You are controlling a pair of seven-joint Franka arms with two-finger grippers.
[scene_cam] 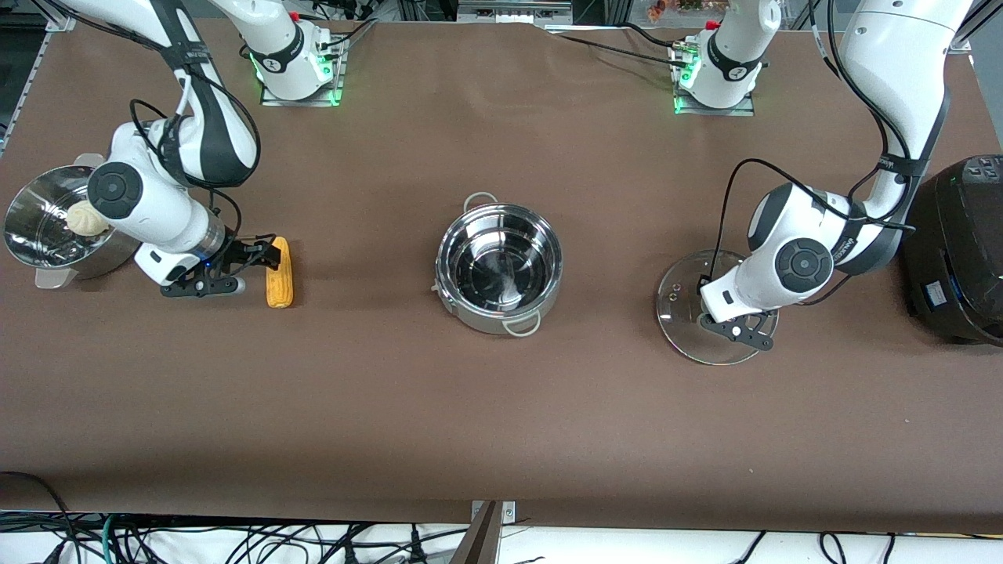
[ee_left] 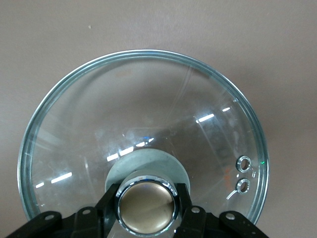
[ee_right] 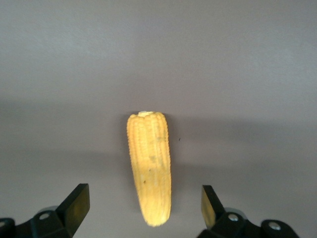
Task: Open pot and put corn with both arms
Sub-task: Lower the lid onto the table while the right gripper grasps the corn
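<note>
The steel pot [scene_cam: 492, 319] stands open and empty at the table's middle. Its glass lid [scene_cam: 680, 313] is held above the table toward the left arm's end. My left gripper [scene_cam: 738, 327] is low over the lid. In the left wrist view it [ee_left: 147, 206] is shut on the lid's tan knob [ee_left: 147, 202], one finger on each side. The yellow corn [scene_cam: 279, 272] lies on the table toward the right arm's end. My right gripper [scene_cam: 262, 254] is open and well above the corn, with its fingers [ee_right: 77, 203] wide apart, not touching it.
A perforated steel steamer bowl [scene_cam: 31, 235] with a white bun [scene_cam: 86, 218] stands beside the right arm's hand at the table's end. A big black cooker [scene_cam: 960, 251] stands at the left arm's end, close to that arm's elbow.
</note>
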